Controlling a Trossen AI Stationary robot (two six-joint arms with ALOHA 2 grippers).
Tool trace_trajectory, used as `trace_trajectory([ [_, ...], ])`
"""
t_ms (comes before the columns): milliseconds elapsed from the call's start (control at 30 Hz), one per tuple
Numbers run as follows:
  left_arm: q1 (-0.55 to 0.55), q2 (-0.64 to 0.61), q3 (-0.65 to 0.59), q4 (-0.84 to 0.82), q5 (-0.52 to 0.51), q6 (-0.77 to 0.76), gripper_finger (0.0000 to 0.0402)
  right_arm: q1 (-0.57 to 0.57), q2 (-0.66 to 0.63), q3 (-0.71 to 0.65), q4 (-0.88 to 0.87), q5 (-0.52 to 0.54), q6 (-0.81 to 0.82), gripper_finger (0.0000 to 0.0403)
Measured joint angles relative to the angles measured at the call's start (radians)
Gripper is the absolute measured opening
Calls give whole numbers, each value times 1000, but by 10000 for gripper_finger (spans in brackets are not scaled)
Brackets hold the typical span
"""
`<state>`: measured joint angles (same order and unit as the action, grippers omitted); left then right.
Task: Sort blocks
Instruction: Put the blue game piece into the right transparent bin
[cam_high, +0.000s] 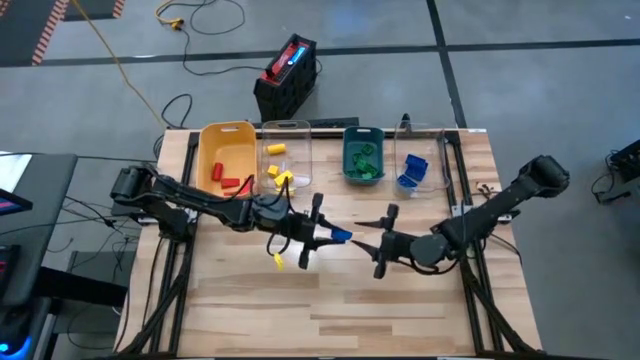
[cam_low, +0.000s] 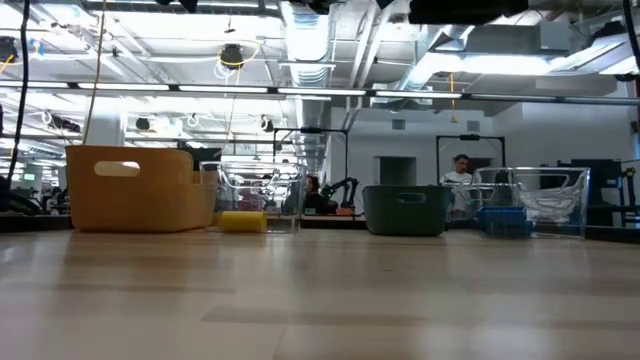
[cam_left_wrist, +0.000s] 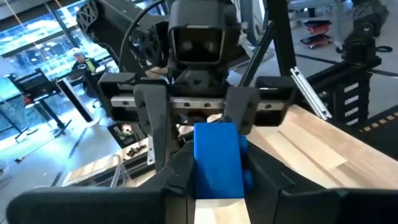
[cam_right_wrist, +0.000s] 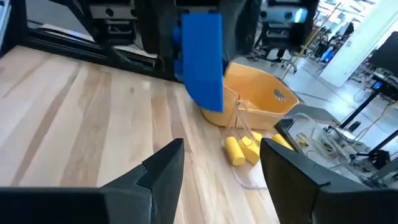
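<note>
My left gripper (cam_high: 328, 235) hangs above the middle of the table, shut on a blue block (cam_left_wrist: 217, 158), which also shows in the high view (cam_high: 341, 237). My right gripper (cam_high: 385, 242) faces it from the table's right side and is open. Its two fingers (cam_right_wrist: 165, 168) stand apart a little short of the blue block (cam_right_wrist: 202, 59) and touch nothing. More blocks lie in the bins at the far edge: red ones (cam_high: 232, 180), yellow ones (cam_high: 278, 175), green ones (cam_high: 364, 160) and blue ones (cam_high: 412, 172). My left gripper pinches the blue block's two opposite sides (cam_left_wrist: 200, 177) between its two fingers. The fingers lie level and come from the table's left side. The block sticks out past the fingertips toward the right gripper and hangs clear of the table.
Along the far edge stand a yellow bin (cam_high: 226, 135), a clear bin (cam_high: 288, 128), a teal bin (cam_high: 362, 135) and a second clear bin (cam_high: 428, 140). Bare wooden tabletop (cam_high: 330, 310) lies nearer than the arms. A black crate (cam_high: 285, 85) sits on the floor beyond.
</note>
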<state>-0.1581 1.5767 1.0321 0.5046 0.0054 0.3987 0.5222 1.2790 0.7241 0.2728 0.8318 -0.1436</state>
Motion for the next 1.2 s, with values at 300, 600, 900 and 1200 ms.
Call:
trace_trajectory([
  [300,4,0,0,2,6,1,81,-26,103,101,-2,3,-39,206],
  [600,4,0,0,-44,5,-6,81,-36,159,159,-11,0,-66,202],
  [900,4,-1,1,-88,-21,18,81,-36,162,167,-39,-6,-51,136],
  [1200,-3,-1,2,-107,-208,17,190,-65,154,167,-92,1,19,73],
])
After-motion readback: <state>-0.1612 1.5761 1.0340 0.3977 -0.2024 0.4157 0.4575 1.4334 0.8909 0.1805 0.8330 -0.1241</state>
